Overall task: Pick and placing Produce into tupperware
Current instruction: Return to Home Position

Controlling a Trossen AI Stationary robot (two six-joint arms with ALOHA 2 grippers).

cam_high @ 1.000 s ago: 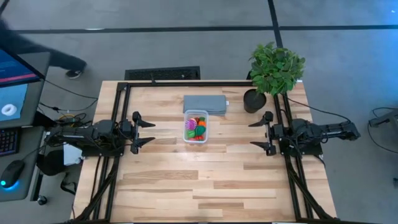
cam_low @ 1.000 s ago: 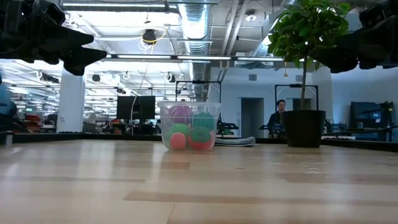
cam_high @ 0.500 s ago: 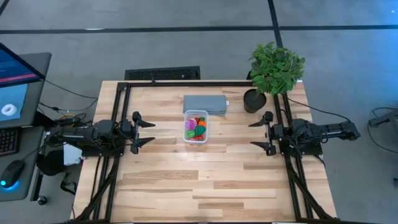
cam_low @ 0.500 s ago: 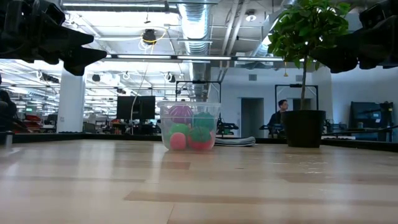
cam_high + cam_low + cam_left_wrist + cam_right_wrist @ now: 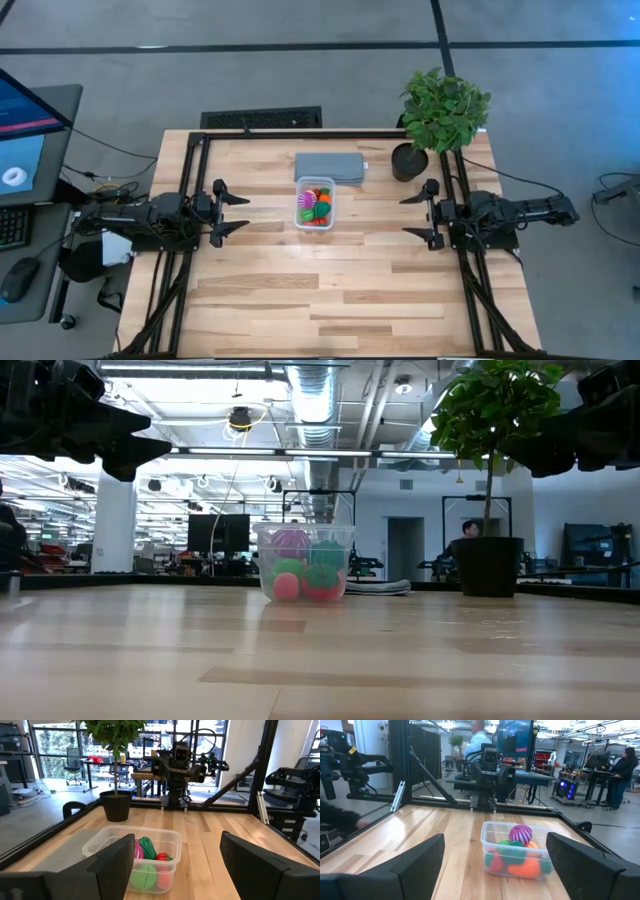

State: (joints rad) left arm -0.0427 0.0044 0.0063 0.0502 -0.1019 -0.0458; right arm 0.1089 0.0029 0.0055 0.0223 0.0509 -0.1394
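The clear tupperware [image 5: 315,203] stands on the wooden table, a little behind its middle, and holds the produce [image 5: 314,207]: a spiky purple ball [image 5: 519,834] on top of red, green and orange pieces. My left gripper [image 5: 238,214] waits open at the table's left edge, level, facing the tub. My right gripper [image 5: 410,216] waits open at the right edge, also facing it. Both are far from the tub and hold nothing.
A flat grey pad [image 5: 329,167] lies just behind the tub. A potted green plant [image 5: 438,118] stands at the far right corner. Black frame rails [image 5: 300,133] run along the table's far, left and right sides. Bare wood lies in front of the tub.
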